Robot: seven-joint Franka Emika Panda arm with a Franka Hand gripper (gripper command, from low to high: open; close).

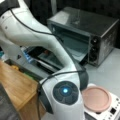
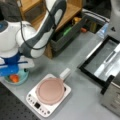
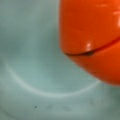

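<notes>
One small orange rounded object fills the upper right of the wrist view, and it lies inside a pale turquoise bowl, very close under the pincer. In a front view the same orange object sits in the turquoise bowl, directly below the blue wrist part of the white robot arm. The pincer itself shows only blurred in a front view, so I cannot tell if its fingers are spread, pressed together or pinching something.

My judgement of the risk: the object looks smooth and round, so it can slip or roll away inside the bowl if the fingers meet it off centre. The bowl also looks light, and a push from above on its rim may tip it or slide it on the grey table.

Much is hidden. Only one fingertip shows over the bowl, and the arm covers part of the bowl. To the side of the pincer stands a white induction cooker with a round pink pan; its markings are not readable.
</notes>
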